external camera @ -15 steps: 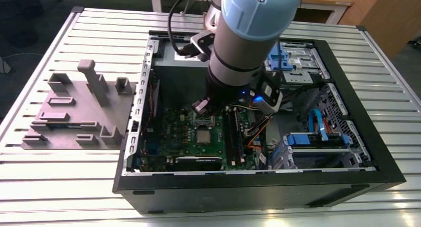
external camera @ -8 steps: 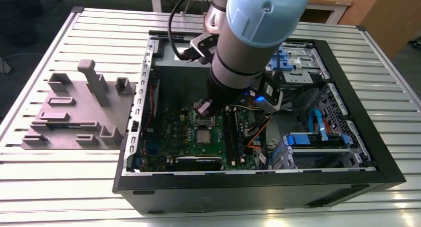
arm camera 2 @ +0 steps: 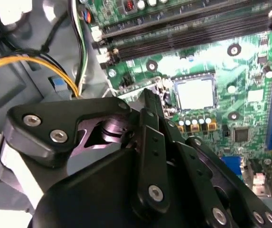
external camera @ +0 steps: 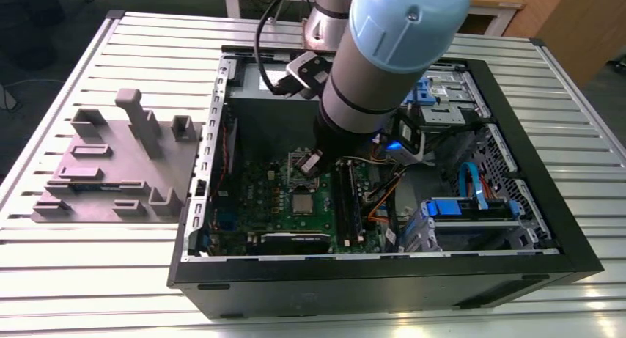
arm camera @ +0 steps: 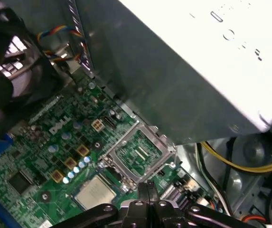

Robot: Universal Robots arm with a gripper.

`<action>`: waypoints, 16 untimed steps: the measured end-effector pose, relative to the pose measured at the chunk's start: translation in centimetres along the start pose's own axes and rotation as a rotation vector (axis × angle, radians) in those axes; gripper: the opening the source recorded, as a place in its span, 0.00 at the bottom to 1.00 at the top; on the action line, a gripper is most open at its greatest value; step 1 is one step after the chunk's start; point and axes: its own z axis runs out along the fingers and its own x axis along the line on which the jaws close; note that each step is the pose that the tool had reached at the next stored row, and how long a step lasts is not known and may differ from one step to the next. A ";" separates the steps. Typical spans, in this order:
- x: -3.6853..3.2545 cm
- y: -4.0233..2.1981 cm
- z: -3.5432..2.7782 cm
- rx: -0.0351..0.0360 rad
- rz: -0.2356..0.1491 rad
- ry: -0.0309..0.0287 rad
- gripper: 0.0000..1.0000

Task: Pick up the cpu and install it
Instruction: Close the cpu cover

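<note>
— Looking for the cpu point(arm camera: 95, 194): where is it, measured from the pincer point(arm camera: 147, 186)?

— Just off one flank of the fingertips and lower than they are, apart from them. In both wrist views it lies flat in its socket on the green motherboard point(arm camera: 55, 142), not in the pincer's grip.

— And the pincer itself?

— Clenched. The two fingers point(arm camera 2: 150, 107) are pressed together, and I see nothing between them. What sits nearest their tips is the hinged socket frame point(arm camera: 138, 152), swung open and tilted up just ahead of them.

— So which step is in hand?

— My judgement: the chip is picked and placed, and the work is now at the socket, with the frame not yet folded down over it. Any move from here calls for small, slow motion. The tips are close to the frame, and the big grey box point(arm camera: 183, 61) crowds the space on the far side of it.

— Which way does the chip point?

— Silvery face up, towards the open side of the computer case point(external camera: 382, 268). It is square, so it has no real long axis. Its edges run square with the socket and, in the second wrist view, in line with the long black memory slots point(arm camera 2: 188, 35) beyond it. I cannot tell its corner marking.
</note>
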 end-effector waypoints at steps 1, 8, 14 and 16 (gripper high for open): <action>-0.17 -0.01 0.03 -0.0001 -0.001 0.0001 0.10; -1.35 0.57 0.46 -0.0004 -0.003 0.0006 0.10; -1.52 0.56 0.69 -0.0085 -0.052 0.0085 0.10; -1.57 0.50 0.77 -0.0120 -0.073 0.0119 0.10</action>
